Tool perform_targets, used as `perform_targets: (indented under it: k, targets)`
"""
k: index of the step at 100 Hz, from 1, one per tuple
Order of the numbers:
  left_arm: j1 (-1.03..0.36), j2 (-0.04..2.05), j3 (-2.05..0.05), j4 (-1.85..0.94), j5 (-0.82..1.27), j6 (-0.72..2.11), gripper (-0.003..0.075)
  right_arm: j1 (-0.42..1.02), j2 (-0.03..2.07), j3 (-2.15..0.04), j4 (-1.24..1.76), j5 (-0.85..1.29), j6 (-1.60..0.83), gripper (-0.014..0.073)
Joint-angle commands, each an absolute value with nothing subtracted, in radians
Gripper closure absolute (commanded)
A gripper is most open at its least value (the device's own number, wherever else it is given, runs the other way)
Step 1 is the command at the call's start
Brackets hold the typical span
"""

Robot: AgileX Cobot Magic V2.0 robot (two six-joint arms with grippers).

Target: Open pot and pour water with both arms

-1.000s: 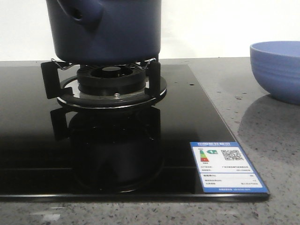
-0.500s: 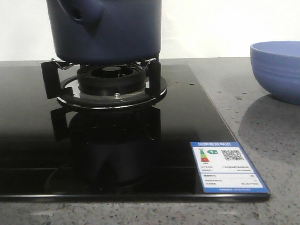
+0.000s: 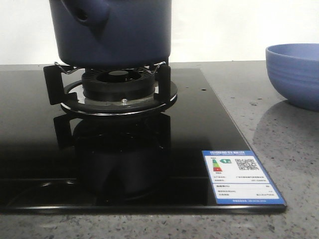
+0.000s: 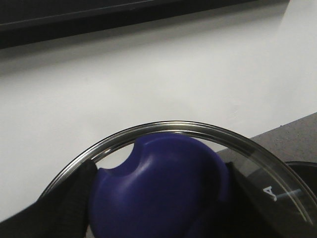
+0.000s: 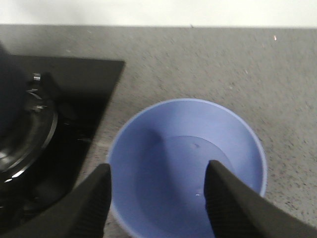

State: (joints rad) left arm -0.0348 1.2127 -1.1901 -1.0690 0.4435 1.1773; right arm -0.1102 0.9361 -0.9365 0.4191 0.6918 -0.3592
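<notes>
The dark navy pot (image 3: 113, 31) stands on the gas burner (image 3: 118, 88), its stubby hollow handle (image 3: 87, 14) pointing toward the front left; its top is cut off in the front view. In the left wrist view my left gripper (image 4: 159, 201) is shut on the dark blue knob (image 4: 163, 183) of a glass lid (image 4: 173, 125) with a metal rim, held up against the white wall. My right gripper (image 5: 157, 198) is open and empty, hovering over the light blue ribbed bowl (image 5: 185, 163), which holds a little water. Neither gripper shows in the front view.
The burner sits on a black glass hob (image 3: 209, 129) with an energy label (image 3: 241, 177) at its front right corner. The light blue bowl (image 3: 295, 74) stands on the grey speckled counter (image 3: 284, 144) right of the hob. A white wall is behind.
The pot and the bowl have not moved. Only faint reflections on the hob's front left part have shifted.
</notes>
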Motion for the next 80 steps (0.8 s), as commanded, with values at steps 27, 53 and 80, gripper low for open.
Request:
perform_targets:
  k: [27,53,80]
  targets:
    - [-0.033,1.177,-1.234,-1.113,0.405,1.173,0.0379,-0.239,1.269,-1.230,0.373,0.872,-0.339,0.0228]
    - [-0.015,1.177,-1.234,-1.107,0.399,1.173,0.0379,-0.245,1.384,-1.259,0.268,0.955,-0.283,0.0228]
    - [-0.011,1.177,-1.234,-1.107,0.399,1.173,0.0379,-0.245,1.435,-1.259,0.254,0.989,-0.283,0.0228]
